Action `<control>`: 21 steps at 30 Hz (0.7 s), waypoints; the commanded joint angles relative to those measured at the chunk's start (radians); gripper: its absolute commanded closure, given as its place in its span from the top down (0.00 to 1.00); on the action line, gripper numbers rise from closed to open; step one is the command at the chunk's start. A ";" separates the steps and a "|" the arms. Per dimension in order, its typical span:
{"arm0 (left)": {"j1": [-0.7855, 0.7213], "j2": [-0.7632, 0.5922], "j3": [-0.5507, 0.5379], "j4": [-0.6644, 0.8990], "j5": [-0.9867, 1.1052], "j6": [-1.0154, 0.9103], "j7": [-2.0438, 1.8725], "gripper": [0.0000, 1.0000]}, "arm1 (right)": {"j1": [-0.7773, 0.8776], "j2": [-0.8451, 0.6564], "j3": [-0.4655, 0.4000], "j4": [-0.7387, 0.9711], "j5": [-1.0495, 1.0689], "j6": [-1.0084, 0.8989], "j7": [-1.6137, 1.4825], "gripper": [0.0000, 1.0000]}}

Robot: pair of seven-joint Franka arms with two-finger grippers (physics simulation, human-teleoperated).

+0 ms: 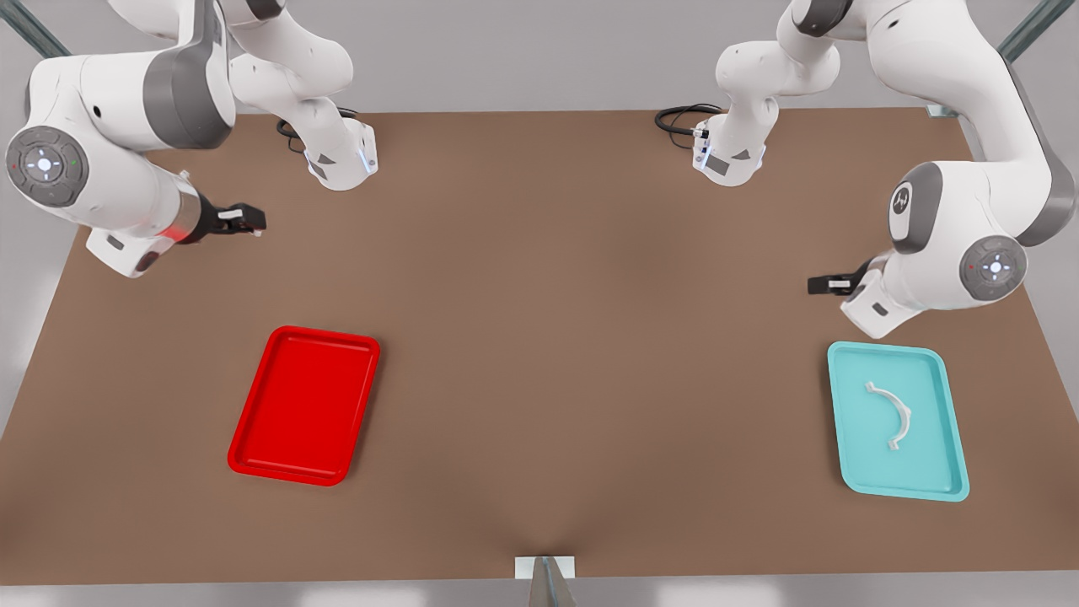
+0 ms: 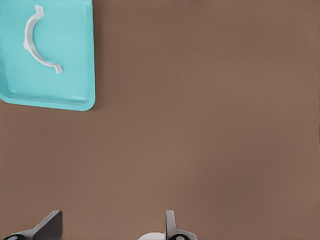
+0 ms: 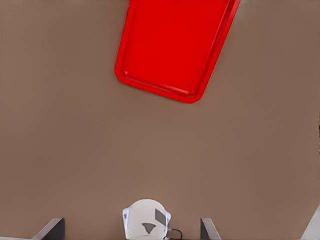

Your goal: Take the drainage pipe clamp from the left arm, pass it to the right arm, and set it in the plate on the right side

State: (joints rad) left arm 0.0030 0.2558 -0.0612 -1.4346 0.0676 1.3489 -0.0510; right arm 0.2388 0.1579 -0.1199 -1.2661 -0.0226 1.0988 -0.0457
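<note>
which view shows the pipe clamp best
The left wrist view: the drainage pipe clamp lies large and unobstructed in the teal tray. The front view shows it smaller; the right wrist view shows the red plate.

The table is a flat, matte brown with no pattern. On it lies the plate — a glossy, saturated red, its rim catching a slightly brighter line. The other tray is a pale teal, and the drainage pipe clamp resting in it is plain white against that teal. Both arms are white with grey joint bands; the right arm and the left arm each end in black — the right gripper and the left gripper. Black cables coil by the white arm bases.
</note>
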 commanded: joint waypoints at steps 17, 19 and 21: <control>0.308 0.548 0.106 0.089 -0.089 0.935 0.836 1.00 | 0.008 0.060 0.003 -0.012 -0.004 0.148 -0.040 1.00; 0.341 0.580 0.106 0.089 -0.153 0.929 1.042 1.00 | 0.011 0.061 0.005 -0.012 -0.004 0.148 -0.040 1.00; 0.353 0.602 0.106 0.089 -0.209 0.932 1.137 1.00 | 0.011 0.063 0.005 -0.012 -0.004 0.148 -0.040 1.00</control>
State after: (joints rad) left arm 0.3510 0.8510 0.0445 -1.3445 -0.0757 2.1883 0.3283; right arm 0.2502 0.2214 -0.1148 -1.2782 -0.0262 1.2444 -0.0708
